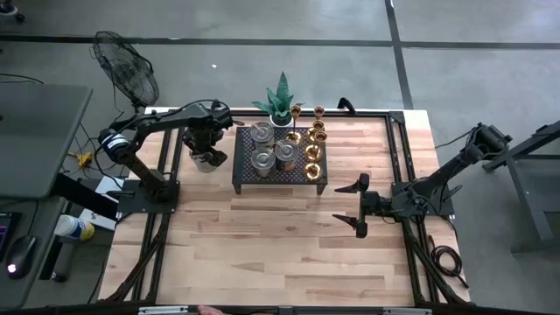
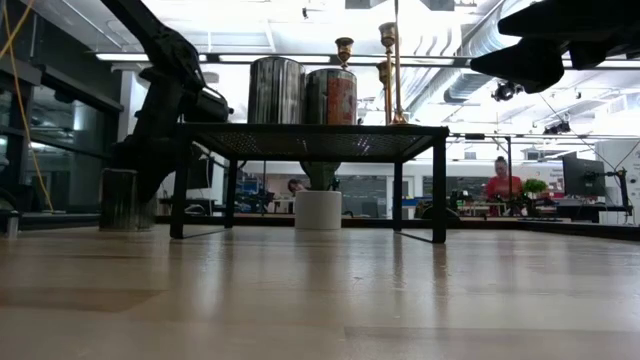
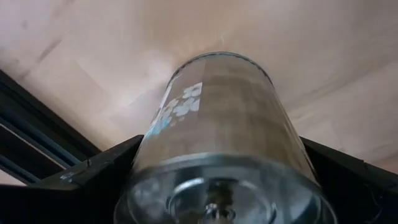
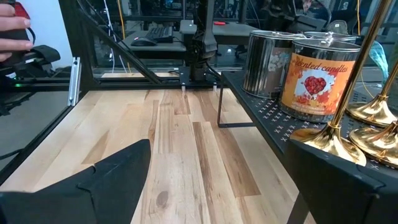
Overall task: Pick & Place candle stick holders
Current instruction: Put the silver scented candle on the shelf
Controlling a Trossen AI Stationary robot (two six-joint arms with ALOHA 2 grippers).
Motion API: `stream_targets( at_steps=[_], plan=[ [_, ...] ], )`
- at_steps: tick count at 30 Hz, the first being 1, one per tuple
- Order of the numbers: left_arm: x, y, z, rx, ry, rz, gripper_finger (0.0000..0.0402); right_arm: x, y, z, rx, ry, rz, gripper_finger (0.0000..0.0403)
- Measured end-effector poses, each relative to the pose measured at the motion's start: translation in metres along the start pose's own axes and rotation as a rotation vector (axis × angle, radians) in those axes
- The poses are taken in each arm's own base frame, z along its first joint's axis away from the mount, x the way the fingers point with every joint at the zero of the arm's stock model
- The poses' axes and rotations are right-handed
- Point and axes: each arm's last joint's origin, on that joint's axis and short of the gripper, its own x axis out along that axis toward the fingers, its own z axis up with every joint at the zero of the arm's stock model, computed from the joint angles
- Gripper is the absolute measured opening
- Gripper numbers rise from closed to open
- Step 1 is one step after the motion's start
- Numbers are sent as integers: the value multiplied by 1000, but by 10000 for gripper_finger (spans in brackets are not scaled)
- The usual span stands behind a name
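Two grippers show: the right gripper (image 1: pixel 360 206) hovers over bare table (image 1: pixel 262 254) with its fingers spread wide and nothing between them, just short of the black rack (image 1: pixel 243 182). Beyond it on that rack stand three silvery tin holders (image 1: pixel 276 149) and, on the side nearer this arm, the brass candle stick holders (image 1: pixel 313 140). Farthest off, past the rack, the left gripper (image 1: pixel 206 158) has its wide-set fingers around a silvery round holder (image 3: pixel 224 149) on the tabletop.

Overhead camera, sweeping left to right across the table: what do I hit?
Left tool around a silvery tin → black rack with silvery tins → brass holders → right tool, open over bare wood.
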Motion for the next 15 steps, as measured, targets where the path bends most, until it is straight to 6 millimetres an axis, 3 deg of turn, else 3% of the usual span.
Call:
stream_targets(
  at_steps=[15],
  plan=[
    [11,0,-2,24,-2,11,367,0,0,0,0,0,0,362]
  ],
)
